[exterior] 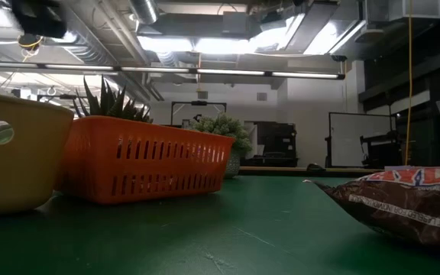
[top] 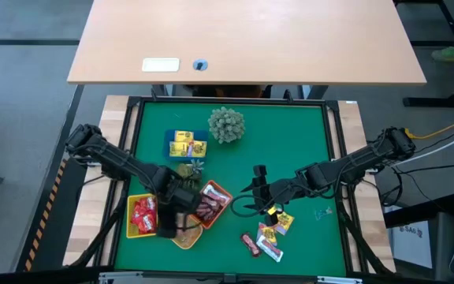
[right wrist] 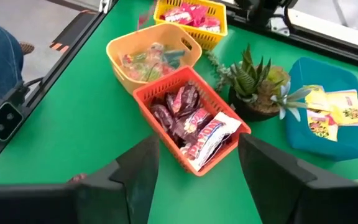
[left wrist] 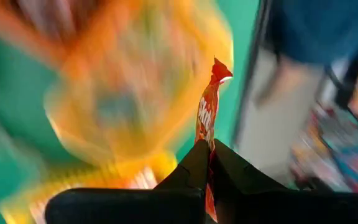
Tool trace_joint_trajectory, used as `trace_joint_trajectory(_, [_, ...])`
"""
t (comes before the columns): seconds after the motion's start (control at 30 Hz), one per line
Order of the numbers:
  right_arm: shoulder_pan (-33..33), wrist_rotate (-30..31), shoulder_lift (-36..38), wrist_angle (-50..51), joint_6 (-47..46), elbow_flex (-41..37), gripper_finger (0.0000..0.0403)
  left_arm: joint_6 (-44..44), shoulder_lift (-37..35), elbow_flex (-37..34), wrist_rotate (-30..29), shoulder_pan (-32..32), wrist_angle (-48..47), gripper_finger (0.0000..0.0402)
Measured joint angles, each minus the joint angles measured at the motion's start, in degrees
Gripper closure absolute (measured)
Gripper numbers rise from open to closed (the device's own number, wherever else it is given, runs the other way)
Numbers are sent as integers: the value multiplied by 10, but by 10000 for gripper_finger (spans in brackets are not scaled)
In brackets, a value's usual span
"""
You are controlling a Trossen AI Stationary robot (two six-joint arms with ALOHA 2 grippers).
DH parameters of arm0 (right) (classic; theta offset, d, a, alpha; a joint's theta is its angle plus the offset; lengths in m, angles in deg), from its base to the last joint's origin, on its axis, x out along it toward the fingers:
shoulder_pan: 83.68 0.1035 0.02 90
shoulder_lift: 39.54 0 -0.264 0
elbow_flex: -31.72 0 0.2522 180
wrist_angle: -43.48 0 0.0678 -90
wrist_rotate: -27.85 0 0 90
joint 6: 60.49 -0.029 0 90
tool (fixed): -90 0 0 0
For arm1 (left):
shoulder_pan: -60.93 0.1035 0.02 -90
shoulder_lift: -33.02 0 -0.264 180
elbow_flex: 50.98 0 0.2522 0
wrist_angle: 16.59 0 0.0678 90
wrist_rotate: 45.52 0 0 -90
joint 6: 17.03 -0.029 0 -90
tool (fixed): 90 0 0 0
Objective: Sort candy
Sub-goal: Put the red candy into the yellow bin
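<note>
left gripper (left wrist: 209, 163) is clamped on a red candy packet (left wrist: 207, 106) right beside the yellow tray (top: 132, 229), light crinkly stuff so pinching mid-wrapper works, while right gripper (right wrist: 197, 168) hangs spread open near the orange tray (right wrist: 148, 94).

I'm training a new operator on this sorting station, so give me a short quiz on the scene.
1. True or false: the right gripper has its jaws shut.
2. Which colour of tray holds the dark brown bars? A blue, B orange, C yellow.
3. What is clamped in the jaws of the left gripper?

Key:
1. False, they stand open.
2. B, the orange tray.
3. A red packet.
</note>
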Motion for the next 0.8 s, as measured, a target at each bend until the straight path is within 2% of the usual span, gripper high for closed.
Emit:
trace_joint_trajectory(0.13, [0, -1, 0, 11, 0, 0, 183, 57, 0, 0, 82, -25, -122, 401])
trace_joint_trajectory(0.2, [0, -1, 0, 19, 0, 0, 183, 73, 0, 0, 88, -37, -173, 401])
trace_joint_trajectory(0.33, [0, -1, 0, 34, 0, 0, 182, 76, 0, 0, 62, -59, -247, 401])
trace_joint_trajectory(0.4, [0, -1, 0, 36, 0, 0, 182, 82, 0, 0, 30, -70, -261, 401])
trace_joint_trajectory(0.5, [0, -1, 0, 35, 0, 0, 182, 141, 0, 0, -23, -83, -261, 401])
trace_joint_trajectory(0.63, [0, -1, 0, 35, 0, 0, 182, 179, -1, 0, -35, -92, -261, 401])
trace_joint_trajectory(0.8, [0, -1, 0, 35, 0, 0, 182, 181, -1, 0, -52, -104, -261, 401])
